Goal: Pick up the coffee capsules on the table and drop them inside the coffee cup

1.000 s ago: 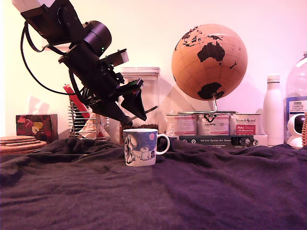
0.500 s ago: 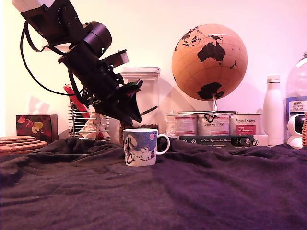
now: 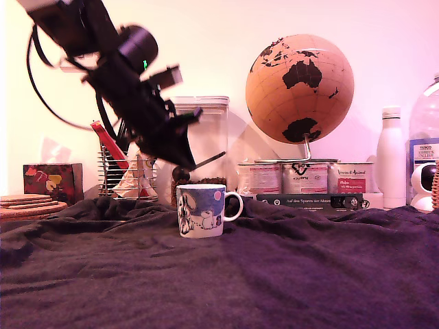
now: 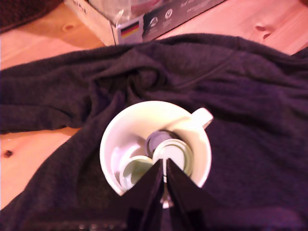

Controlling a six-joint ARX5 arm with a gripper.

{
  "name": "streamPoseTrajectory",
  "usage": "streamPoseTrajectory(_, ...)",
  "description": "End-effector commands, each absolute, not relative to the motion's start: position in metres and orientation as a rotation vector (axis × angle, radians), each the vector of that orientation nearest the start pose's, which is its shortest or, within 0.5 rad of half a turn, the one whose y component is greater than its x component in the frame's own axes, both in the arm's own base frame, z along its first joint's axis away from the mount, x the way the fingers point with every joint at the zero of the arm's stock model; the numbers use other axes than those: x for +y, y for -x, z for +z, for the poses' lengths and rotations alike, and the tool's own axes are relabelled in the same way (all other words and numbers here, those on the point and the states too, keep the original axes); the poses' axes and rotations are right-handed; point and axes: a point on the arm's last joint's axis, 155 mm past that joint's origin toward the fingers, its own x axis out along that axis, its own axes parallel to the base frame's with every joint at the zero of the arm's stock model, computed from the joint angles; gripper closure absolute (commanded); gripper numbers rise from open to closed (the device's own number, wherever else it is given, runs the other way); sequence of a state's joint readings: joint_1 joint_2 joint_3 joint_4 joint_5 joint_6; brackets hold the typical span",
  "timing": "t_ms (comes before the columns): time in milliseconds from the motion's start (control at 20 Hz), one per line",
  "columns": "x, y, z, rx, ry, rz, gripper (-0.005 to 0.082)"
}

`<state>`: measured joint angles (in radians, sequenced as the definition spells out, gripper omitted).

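At the exterior view's left, flat brown coasters (image 3: 31,204) lie stacked at the tabletop's edge, with a dark patterned box (image 3: 51,182) just behind them and a wire rack (image 3: 130,175) holding packets further in. Above these, the black arm slants down from the upper left, motion-blurred, and its end effector (image 3: 180,159) hangs just above the rim of the coffee cup (image 3: 201,210), not touching it. The wrist view shows the two dark fingers (image 4: 146,195) pressed together with only a thin slit between them and nothing pinched. The cup stands upright on the tabletop (image 3: 288,274), which is draped in wrinkled dark purple-grey cloth, with its loop handle toward the exterior view's right. Looking down into the cup (image 4: 113,144) from the wrist view, the coffee capsules (image 4: 171,153) lie inside it: pale round rimmed tops side by side on the bottom, with a darker one partly hidden behind them; their exact number is hard to tell. Behind the cup stands a tall clear canister (image 3: 206,137). Further right come a row of labelled round tins (image 3: 305,177) above a dark flat box (image 3: 315,200), an orange-brown globe (image 3: 300,89) on a stand, and a white bottle (image 3: 391,157).
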<state>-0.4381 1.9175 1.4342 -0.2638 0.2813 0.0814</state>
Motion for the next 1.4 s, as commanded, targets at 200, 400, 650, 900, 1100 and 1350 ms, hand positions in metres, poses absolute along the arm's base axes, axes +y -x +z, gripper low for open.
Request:
streamPoseTrajectory(200, -0.274, -0.447, 0.176, 0.667, -0.114, -0.756, 0.0788)
streamPoseTrajectory(400, -0.268, -0.438, 0.199, 0.640, -0.105, -0.763, 0.0788)
streamPoseTrajectory(650, -0.253, -0.426, 0.221, 0.582, -0.098, -0.748, 0.0788)
streamPoseTrajectory(900, -0.225, -0.408, 0.217, 0.560, -0.070, -0.704, 0.0788)
streamPoseTrajectory(1100, -0.194, -0.398, 0.211, 0.529, 0.009, -0.633, 0.0788)
streamPoseTrajectory(1350, -0.162, -0.384, 0.196, 0.513, 0.061, -0.564, 0.0788)
